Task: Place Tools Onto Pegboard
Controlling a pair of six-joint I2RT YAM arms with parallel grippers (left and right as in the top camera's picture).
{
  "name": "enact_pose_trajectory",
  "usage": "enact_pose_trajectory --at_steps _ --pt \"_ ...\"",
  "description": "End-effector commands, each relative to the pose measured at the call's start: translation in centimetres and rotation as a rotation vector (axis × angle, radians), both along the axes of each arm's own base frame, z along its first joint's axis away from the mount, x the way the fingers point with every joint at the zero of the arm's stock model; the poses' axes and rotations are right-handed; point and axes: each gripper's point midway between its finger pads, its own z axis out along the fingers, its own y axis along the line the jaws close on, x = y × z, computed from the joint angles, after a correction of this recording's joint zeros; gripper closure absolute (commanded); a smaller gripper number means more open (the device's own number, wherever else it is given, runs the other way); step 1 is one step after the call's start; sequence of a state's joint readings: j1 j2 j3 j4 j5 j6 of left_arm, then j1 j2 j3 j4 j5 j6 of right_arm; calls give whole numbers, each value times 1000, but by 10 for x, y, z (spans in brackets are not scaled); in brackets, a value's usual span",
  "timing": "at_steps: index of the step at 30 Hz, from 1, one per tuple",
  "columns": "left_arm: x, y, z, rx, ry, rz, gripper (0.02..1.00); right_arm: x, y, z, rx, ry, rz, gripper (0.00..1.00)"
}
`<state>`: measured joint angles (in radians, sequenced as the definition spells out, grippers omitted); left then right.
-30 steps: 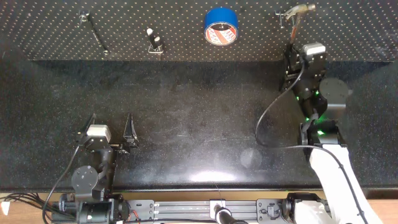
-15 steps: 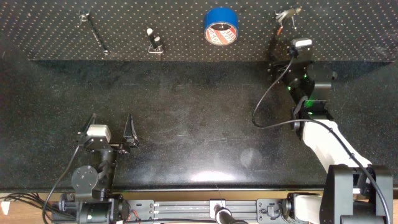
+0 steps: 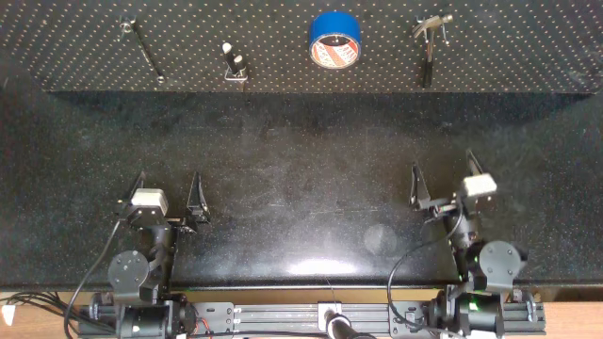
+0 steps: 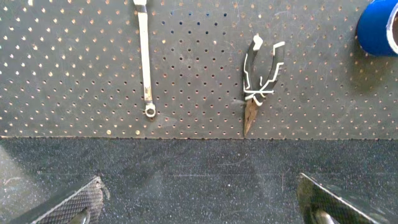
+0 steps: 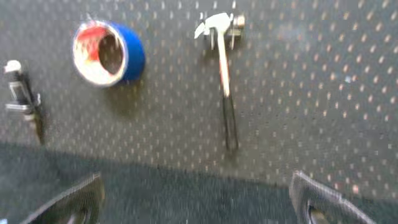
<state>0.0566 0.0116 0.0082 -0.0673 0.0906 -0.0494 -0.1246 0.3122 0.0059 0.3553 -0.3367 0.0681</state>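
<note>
Pegboard (image 3: 528, 56), left to right: wrench (image 4: 145, 56), pliers (image 4: 261, 81), blue tape roll (image 3: 334, 40), hammer (image 5: 224, 81), all hung; the long tools' axes run down toward the tabletop (image 3: 301, 160). Left hand (image 3: 168, 193) & right hand (image 3: 441, 186) sit over the tabletop, both spread open w/ nothing held, well apart from the board: wrench & pliers straight ahead of left, hammer ahead of right. Print on the tape's core is too small to read.

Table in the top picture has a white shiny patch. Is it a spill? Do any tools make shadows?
Top view: the pale patch on the table is most likely lamp glare, not a spill. Right wrist view: the tape roll casts a soft shadow on the pegboard. Left wrist view: the same roll's shadow shows too.
</note>
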Motion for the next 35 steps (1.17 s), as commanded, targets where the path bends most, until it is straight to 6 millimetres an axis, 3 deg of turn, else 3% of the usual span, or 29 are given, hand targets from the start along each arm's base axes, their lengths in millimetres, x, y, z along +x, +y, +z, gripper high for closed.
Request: enact_pose_trajectory --at_steps 1,4,5,10,13,14,35 --pt "0 -1 -1 8 -2 -7 23 -20 7 8 -9 -43 28 25" --pt "0 -1 -1 8 -2 -7 25 -20 6 -9 0 23 25 27" --pt "0 -1 -1 8 -1 -7 23 -20 4 -25 10 89 9 25" --pt "0 -1 -1 8 -1 -7 25 -18 -7 -27 -83 81 -53 25" --pt "0 -1 -1 8 -1 -7 25 -15 -45 -39 -88 140 -270 25" --pt "0 -1 -1 8 -2 -7 25 -15 -47 -40 -88 146 -284 29" --pt "0 -1 -1 8 -2 -7 25 -15 -47 -40 -88 146 -284 25"
